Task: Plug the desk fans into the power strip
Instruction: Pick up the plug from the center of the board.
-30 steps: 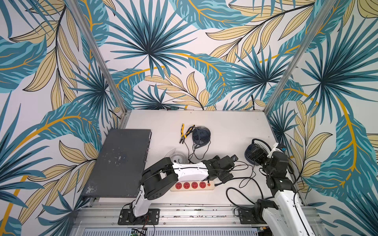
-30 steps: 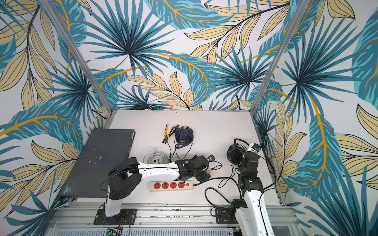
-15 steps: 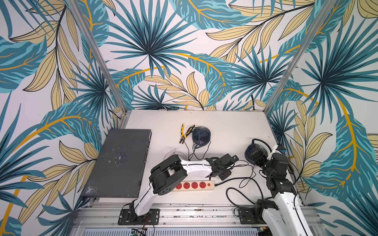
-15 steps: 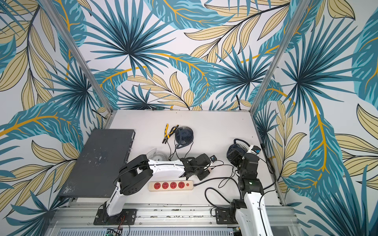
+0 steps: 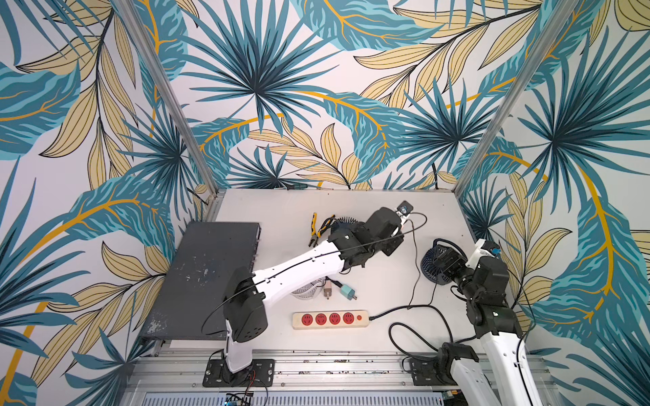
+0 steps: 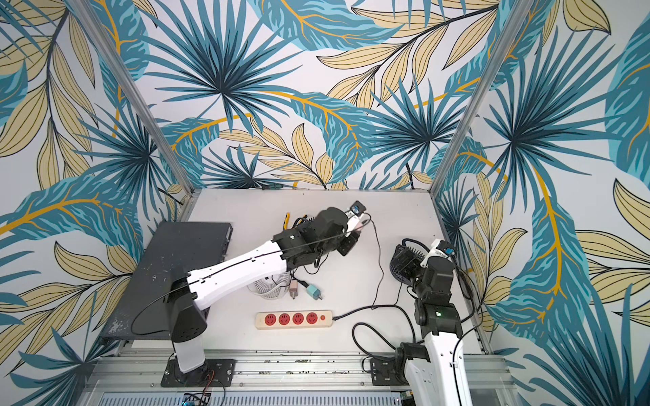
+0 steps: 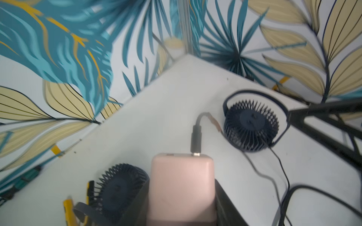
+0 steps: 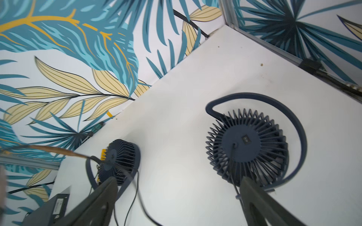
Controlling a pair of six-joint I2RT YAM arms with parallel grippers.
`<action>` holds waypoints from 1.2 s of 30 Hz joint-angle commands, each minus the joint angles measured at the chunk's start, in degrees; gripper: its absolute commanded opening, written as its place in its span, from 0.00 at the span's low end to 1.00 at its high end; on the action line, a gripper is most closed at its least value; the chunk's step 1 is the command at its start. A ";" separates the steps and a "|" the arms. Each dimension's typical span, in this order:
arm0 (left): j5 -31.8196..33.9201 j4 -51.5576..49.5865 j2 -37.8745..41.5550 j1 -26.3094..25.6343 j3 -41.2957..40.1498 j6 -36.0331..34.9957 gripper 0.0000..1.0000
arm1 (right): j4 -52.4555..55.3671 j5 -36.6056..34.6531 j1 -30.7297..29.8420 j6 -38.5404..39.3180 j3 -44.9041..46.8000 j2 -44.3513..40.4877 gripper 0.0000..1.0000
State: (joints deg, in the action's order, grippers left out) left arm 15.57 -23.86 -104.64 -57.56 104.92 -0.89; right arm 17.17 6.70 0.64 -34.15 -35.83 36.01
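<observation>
Change since a second ago: left arm [image 5: 299, 270] is no longer lying low by the cord end of the power strip [image 5: 330, 319]. It is now reaching up and toward the back of the surface [image 5: 383, 281]. Right arm [image 5: 492, 316] is sitting where it was.
Left gripper [image 7: 181, 181]: is clenching a pale pink adapter [image 7: 181, 174] by its sides, with the block sitting between the dark fingers [image 7: 223, 197]. This wrist view is blurring slightly.
Plug: black USB plug [image 7: 196, 137] is sticking into the adapter's outer end, and its thin cable is trailing toward the dark blue desk fan [image 7: 250, 125].
Power strip: is lying flat on the near part of the surface between the two arm bases, in both top views. Its four red sockets are facing up, and its black cord [image 5: 404, 309] is leaving the end toward the right arm. It is lying well apart from the held adapter.
Right gripper [image 8: 178, 182]: is standing released, fingers spread wide, at the near edge of the dark blue desk fan. Contact cannot be told.
Desk fan: is lying face down on the right side of the surface.
Back of surface: second dark fan [image 8: 119, 156] is sitting with yellow-handled pliers [image 5: 316, 232] just beside it.
Near the strip: white fan [image 5: 307, 291] is showing partly under the left arm. A beige adapter [image 5: 327, 290] and a teal adapter [image 5: 348, 291] are lying just beside it.
Left side: dark grey flat case [image 5: 207, 277] is lying there.
</observation>
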 commanded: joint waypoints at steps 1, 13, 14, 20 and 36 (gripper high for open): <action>2.08 -1.43 5.47 -0.35 0.53 -0.78 0.24 | 3.46 9.35 0.08 -1.17 -3.26 0.67 1.00; -6.05 19.87 20.36 -1.58 -23.00 -4.29 0.28 | -8.34 49.08 -0.42 -11.69 -11.79 6.64 0.99; -6.49 20.27 20.50 -1.59 -23.48 -4.74 0.28 | -8.25 50.32 -0.57 -11.67 -12.58 7.29 0.99; -8.73 20.43 20.00 -1.68 -25.17 -8.40 0.29 | -5.32 51.85 -4.45 -7.89 -18.04 10.68 0.99; -9.84 21.61 20.90 -3.25 -30.59 -13.72 0.29 | 1.03 47.89 -15.06 -1.73 -23.50 18.44 0.59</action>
State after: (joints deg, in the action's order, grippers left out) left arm 5.32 -4.38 -85.80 -60.58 75.83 -13.39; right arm 16.95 55.27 -14.04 -37.76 -57.60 54.24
